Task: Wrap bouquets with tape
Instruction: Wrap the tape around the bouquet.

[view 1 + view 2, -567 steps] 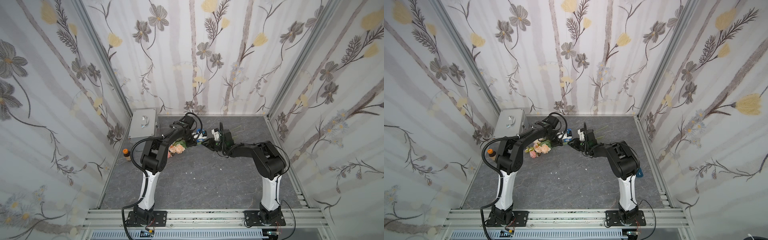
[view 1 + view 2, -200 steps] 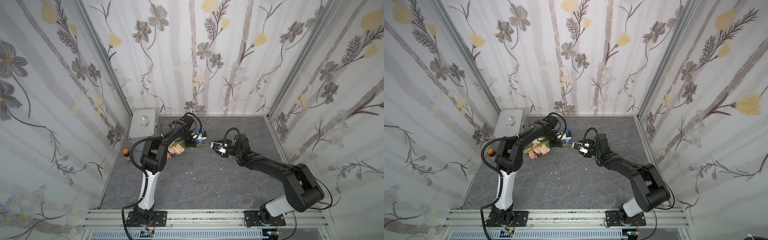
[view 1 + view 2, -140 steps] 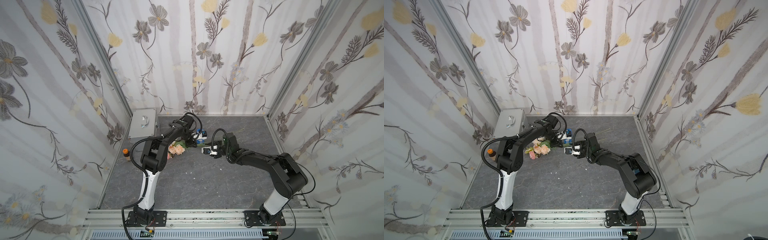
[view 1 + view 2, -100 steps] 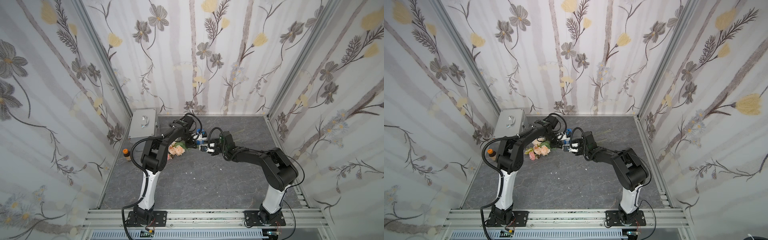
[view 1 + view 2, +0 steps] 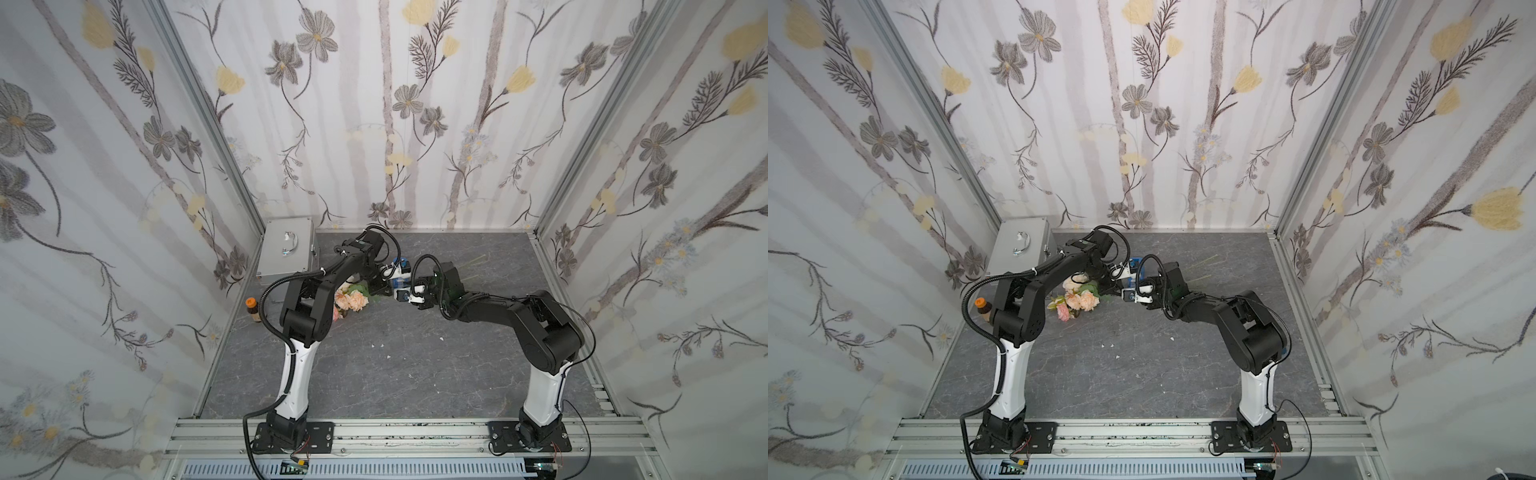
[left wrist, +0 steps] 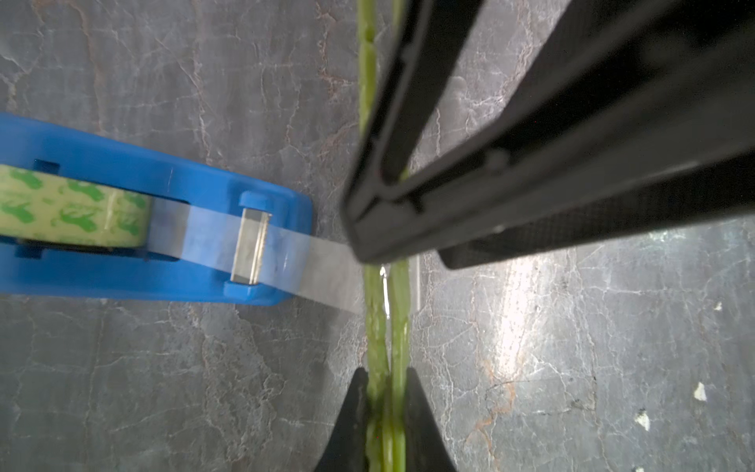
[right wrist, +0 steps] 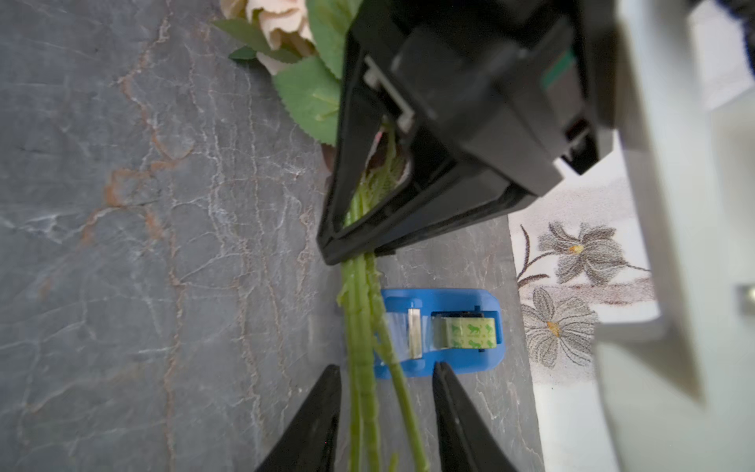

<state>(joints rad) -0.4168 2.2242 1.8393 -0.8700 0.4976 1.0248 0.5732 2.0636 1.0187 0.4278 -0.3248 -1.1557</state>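
Observation:
The bouquets are one bunch of pink and peach roses [image 5: 351, 299] [image 5: 1077, 300] lying on the grey floor, its thin green stems [image 6: 386, 327] [image 7: 359, 327] running toward the middle. My left gripper [image 6: 386, 376] [image 5: 380, 289] is shut on those stems. The tape, a pale-green roll [image 6: 69, 208] in a blue dispenser [image 7: 445, 331] [image 5: 402, 272], stands just beside the stems. A clear strip [image 6: 327, 265] runs from it to them. My right gripper [image 7: 386, 367] [image 5: 1127, 291] is open, its jaws on either side of the stems without touching them, facing the left gripper.
A silver case [image 5: 286, 249] stands at the back left corner. A brown bottle with an orange cap [image 5: 251, 307] is by the left wall. Loose green stems [image 5: 473, 262] lie behind the right arm. Small white scraps [image 5: 388, 356] dot the floor.
My right arm has swung in from the right to the stems beside the left gripper, its jaws widening a little. The left arm and the bunch have stayed put.

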